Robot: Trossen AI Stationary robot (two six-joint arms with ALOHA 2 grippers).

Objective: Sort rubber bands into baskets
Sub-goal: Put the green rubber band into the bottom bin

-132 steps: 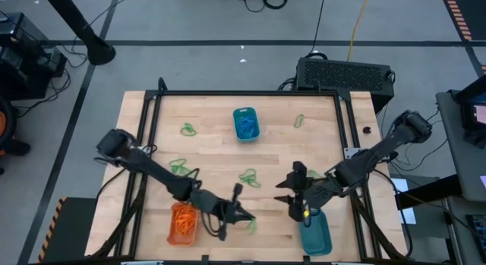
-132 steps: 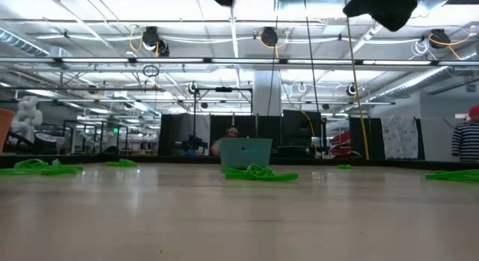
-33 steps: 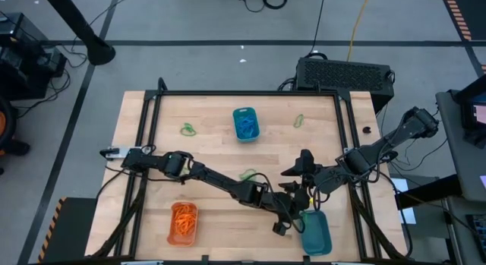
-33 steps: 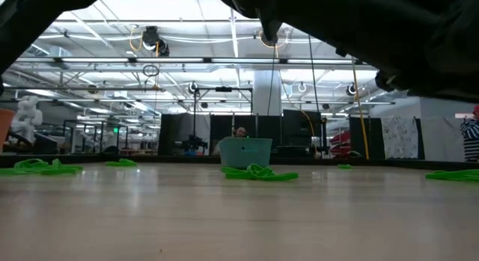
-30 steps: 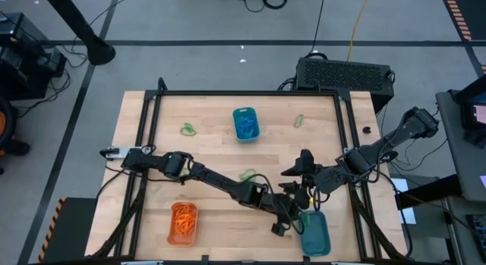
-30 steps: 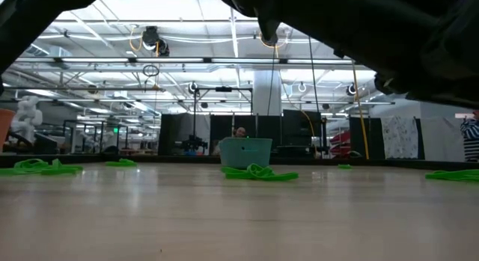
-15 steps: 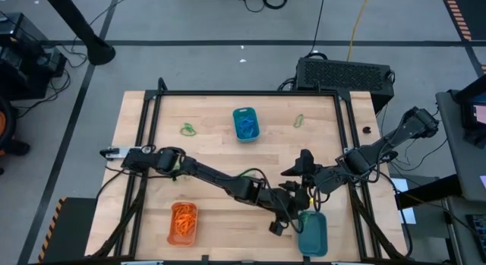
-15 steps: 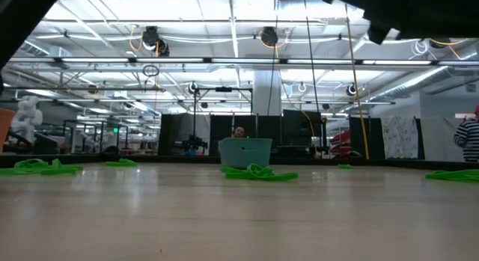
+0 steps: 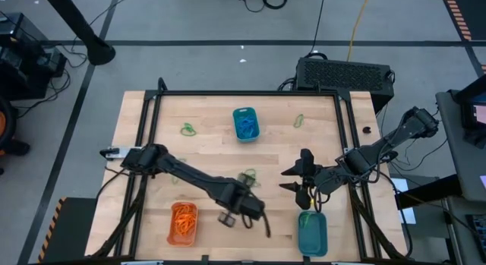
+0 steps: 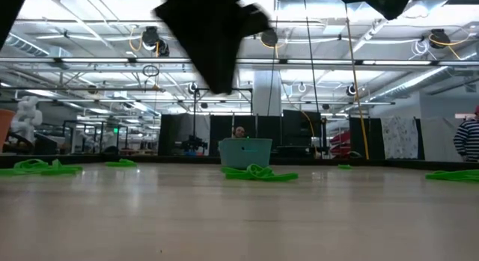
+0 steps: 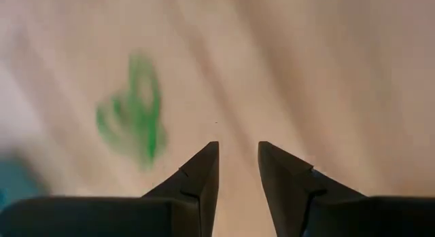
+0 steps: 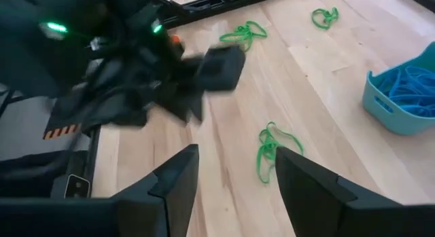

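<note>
My left gripper (image 9: pixel 264 223) hovers open and empty over the near middle of the table, between the orange basket (image 9: pixel 182 223) of orange bands and the near teal basket (image 9: pixel 313 233). Its wrist view (image 11: pixel 238 150) shows a blurred green band (image 11: pixel 132 121) on the wood ahead. My right gripper (image 9: pixel 295 180) is open and empty, pointing at a green band (image 9: pixel 248 176) that lies flat on the table; the band shows just ahead of the fingers in the right wrist view (image 12: pixel 273 147). The far teal basket (image 9: pixel 244 123) holds blue bands.
More green bands lie at the far left (image 9: pixel 187 129) and far right (image 9: pixel 298 121) of the table. A black frame (image 9: pixel 243 93) runs along the table's edges. In the low view, green bands (image 10: pixel 258 173) lie before the far teal basket (image 10: pixel 245 151). People stand in the room behind.
My left gripper has swung from the near teal basket toward the table's left, along the near edge, and its arm has drawn back with it. My right gripper has stayed in place.
</note>
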